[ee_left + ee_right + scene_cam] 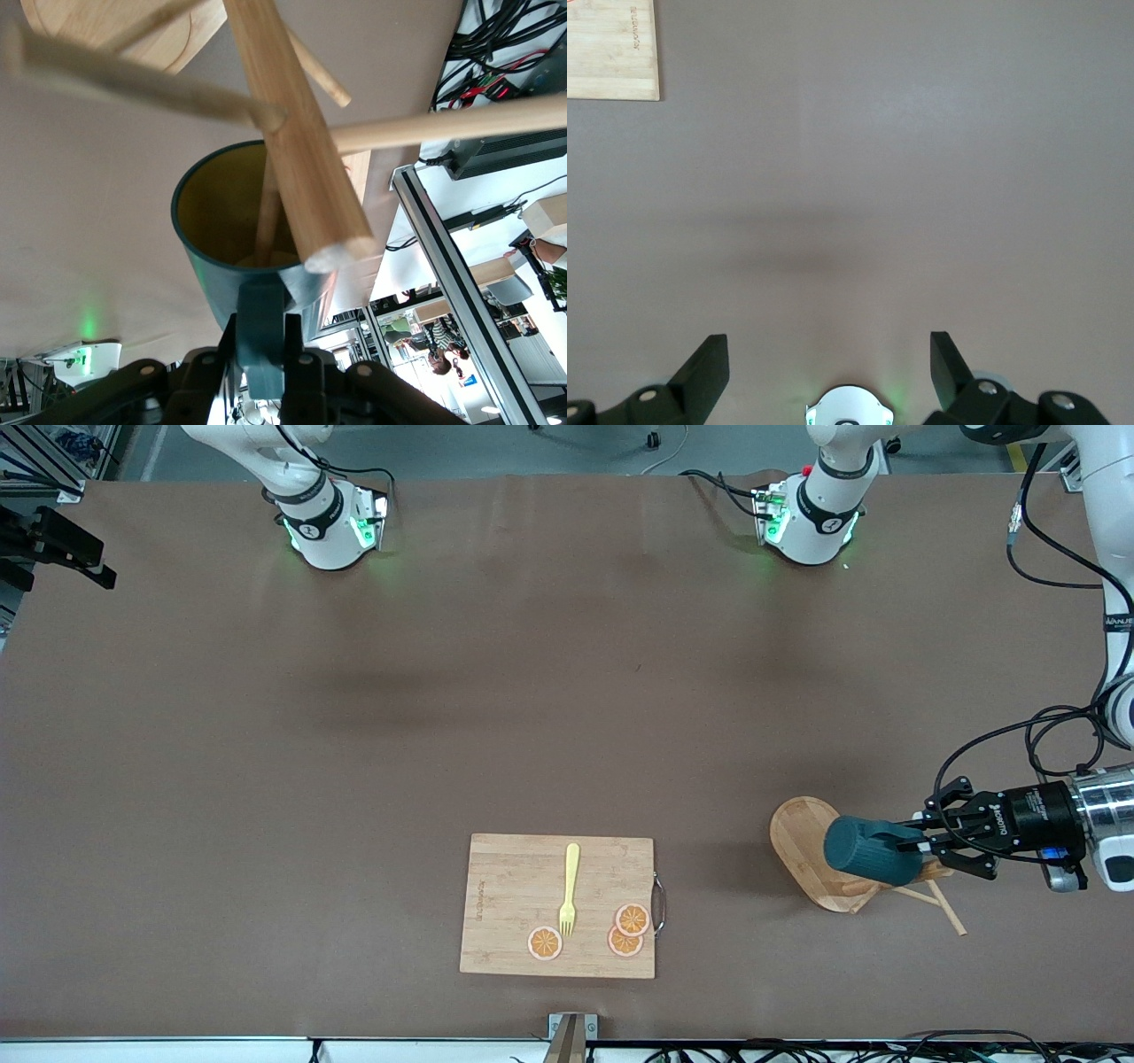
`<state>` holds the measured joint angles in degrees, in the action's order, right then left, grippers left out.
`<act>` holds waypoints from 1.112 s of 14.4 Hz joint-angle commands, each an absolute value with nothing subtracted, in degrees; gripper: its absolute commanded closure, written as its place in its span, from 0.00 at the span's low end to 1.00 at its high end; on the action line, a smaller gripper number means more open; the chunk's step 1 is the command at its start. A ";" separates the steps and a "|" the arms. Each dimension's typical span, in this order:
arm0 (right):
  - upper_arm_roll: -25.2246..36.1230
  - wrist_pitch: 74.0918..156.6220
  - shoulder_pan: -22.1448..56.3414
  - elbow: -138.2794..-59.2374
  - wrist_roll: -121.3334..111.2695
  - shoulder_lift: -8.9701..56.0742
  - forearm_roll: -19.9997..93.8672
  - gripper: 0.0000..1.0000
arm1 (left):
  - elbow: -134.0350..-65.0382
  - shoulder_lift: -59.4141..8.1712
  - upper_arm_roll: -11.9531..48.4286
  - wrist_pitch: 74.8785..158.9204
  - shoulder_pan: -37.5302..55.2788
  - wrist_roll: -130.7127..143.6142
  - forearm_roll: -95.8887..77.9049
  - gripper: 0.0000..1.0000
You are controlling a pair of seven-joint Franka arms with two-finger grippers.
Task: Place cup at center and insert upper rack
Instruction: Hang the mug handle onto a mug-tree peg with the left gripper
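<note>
Both fingers of the left gripper [912,849] pinch the cup's [858,849] handle over the upper rack [819,855]; the right gripper [830,367] waits, spread wide.

The board [532,886] lies on the table [354,735]. On the board: a fork [569,890] and three slices [625,930]. The rack [811,850] lies toward the left arm's end from the board, the cup [864,852] over it.

White arms, black cables, green base lights.
</note>
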<state>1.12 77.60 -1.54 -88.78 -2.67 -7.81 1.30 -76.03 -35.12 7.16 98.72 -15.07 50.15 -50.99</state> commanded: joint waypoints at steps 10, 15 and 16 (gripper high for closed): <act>0.97 77.96 -1.49 -89.82 -2.37 -8.96 1.41 0.00 | -74.62 -36.92 7.12 98.09 -15.38 48.08 -52.03 0.00; 0.97 77.96 -1.49 -89.74 -2.37 -8.96 1.41 0.00 | -74.62 -32.62 7.82 97.74 -14.33 48.25 -50.89 0.00; 0.97 77.96 -1.49 -89.74 -2.37 -8.96 1.41 0.00 | -74.62 -31.04 7.82 97.73 -13.72 48.25 -48.97 0.00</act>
